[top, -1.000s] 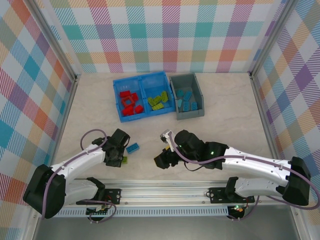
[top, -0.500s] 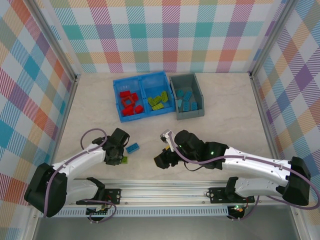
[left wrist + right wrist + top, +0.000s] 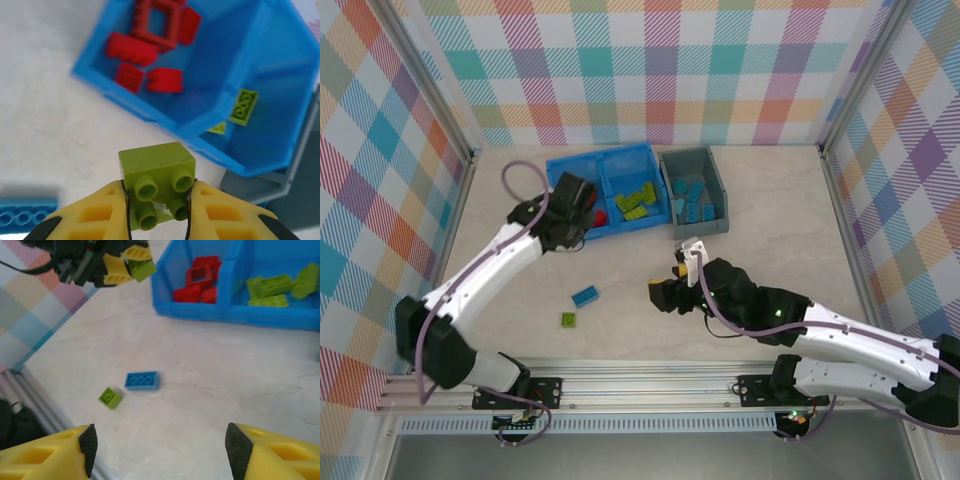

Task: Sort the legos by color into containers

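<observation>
Top external view gives us the desk [image 3: 770,260] with two containers at its far edge. The blue bin [image 3: 620,156] holds red bricks [image 3: 145,50] in its left compartment, among them a red hollow frame [image 3: 159,22], and lime bricks [image 3: 638,203] in its right compartment. Touching its right side, the grey bin [image 3: 702,229] holds blue bricks [image 3: 692,200].

A second ago the left arm lay low near the front left of the desk, beside the two loose pieces. We now see it raised and stretched to the blue bin's near wall, by the red compartment. The right arm has shifted a little to the right and farther from the near edge. The loose blue brick [image 3: 585,295] and the small lime piece [image 3: 568,320] lie where they were, near each other toward the front left.

On the left wrist camera the left fingers [image 3: 100,215] pinch a lime two-by-two brick [image 3: 157,170], its four studs facing the lens, above the desk just short of the blue bin's wall. The right fingers [image 3: 50,457] stand spread, holding nothing, over bare desk near the middle.
</observation>
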Controlling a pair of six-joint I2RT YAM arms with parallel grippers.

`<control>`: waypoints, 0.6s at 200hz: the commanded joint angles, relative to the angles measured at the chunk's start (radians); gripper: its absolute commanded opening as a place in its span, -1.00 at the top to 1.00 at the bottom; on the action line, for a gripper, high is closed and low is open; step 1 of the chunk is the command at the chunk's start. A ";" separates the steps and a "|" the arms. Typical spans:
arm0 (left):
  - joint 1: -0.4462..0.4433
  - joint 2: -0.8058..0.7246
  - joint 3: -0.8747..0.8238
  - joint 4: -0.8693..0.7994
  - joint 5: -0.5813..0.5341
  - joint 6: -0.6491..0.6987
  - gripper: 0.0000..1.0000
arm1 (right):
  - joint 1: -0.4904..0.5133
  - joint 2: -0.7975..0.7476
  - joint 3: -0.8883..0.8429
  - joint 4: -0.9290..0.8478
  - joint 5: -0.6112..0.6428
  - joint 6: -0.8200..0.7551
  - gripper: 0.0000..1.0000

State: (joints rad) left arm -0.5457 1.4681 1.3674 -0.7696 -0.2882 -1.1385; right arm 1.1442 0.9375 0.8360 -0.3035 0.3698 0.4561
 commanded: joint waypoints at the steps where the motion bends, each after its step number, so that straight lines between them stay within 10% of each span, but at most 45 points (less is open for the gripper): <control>1: -0.033 0.141 0.161 -0.012 -0.001 0.211 0.52 | -0.025 0.049 0.068 0.012 0.118 -0.016 -0.40; 120: -0.006 0.899 1.011 -0.065 -0.121 0.504 0.50 | -0.245 0.165 0.217 0.019 -0.009 0.028 -0.40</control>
State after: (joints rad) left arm -0.5713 2.2761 2.2543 -0.7925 -0.3538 -0.7105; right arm 0.9085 1.1030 1.0359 -0.2966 0.3908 0.4648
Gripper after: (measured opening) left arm 0.253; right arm 0.702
